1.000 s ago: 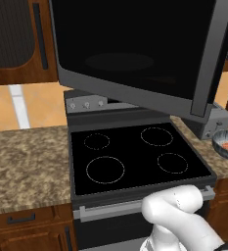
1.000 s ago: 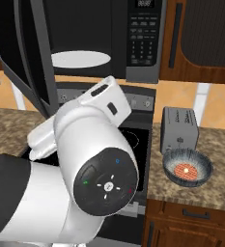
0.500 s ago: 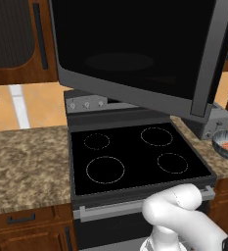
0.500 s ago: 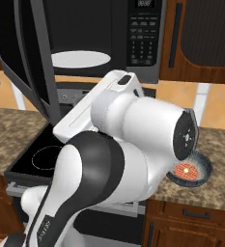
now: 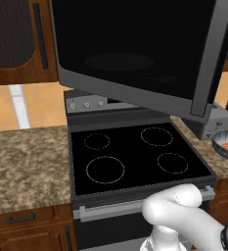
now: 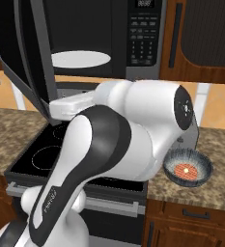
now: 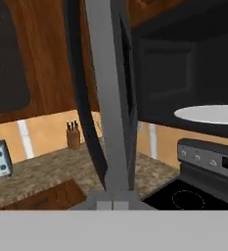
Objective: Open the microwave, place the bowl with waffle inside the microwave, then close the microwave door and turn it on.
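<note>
Just ahead of gripper (image 7: pixel 113 205): microwave door (image 7: pixel 108 98) edge, swung open.

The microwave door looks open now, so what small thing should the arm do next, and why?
Probably swing right toward the bowl and open its shut gripper. The microwave door stands wide open, the turntable plate is bare, and the bowl with the waffle sits on the counter right of the stove.
</note>
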You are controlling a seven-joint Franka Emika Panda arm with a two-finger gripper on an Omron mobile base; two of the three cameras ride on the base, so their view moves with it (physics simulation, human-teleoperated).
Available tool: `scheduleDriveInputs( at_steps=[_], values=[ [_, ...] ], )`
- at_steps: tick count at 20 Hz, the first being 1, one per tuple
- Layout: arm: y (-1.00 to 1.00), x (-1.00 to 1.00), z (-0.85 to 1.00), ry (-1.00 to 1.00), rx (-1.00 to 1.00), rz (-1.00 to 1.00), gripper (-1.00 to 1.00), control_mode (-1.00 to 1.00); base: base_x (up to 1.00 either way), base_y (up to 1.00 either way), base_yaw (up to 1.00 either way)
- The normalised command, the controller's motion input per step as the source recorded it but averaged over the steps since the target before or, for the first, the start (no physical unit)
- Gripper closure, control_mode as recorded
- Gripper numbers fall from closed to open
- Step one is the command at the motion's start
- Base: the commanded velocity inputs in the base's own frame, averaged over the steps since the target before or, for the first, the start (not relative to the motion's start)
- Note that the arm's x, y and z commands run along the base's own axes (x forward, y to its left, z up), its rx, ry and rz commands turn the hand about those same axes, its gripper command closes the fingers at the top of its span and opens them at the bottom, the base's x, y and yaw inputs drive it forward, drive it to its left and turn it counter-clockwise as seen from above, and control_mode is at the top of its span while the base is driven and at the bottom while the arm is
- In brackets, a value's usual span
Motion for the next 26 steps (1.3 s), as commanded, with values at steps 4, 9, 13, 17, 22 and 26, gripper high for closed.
scheduleDriveInputs(
  at_steps=[4, 9, 13, 17, 22, 26],
  values=[
    [0.00, 0.00, -0.03, 0.60, 0.32, -0.26, 1.00, -1.00, 0.00, 0.00, 0.00],
    [0.00, 0.00, -0.18, 0.44, 0.12, -0.36, 1.00, -1.00, 0.00, 0.00, 0.00],
    [0.01, 0.00, -0.18, 0.39, 0.26, -0.23, 1.00, -1.00, 0.00, 0.00, 0.00],
    [0.05, 0.14, -0.03, 0.34, 0.55, -0.02, 1.00, -1.00, 0.00, 0.00, 0.00],
    [0.25, 0.48, -0.01, 0.14, 0.52, 0.00, 1.00, -1.00, 0.00, 0.00, 0.00],
    [0.46, 0.74, -0.18, 0.10, 0.16, 0.02, 1.00, -1.00, 0.00, 0.00, 0.00]
  ],
)
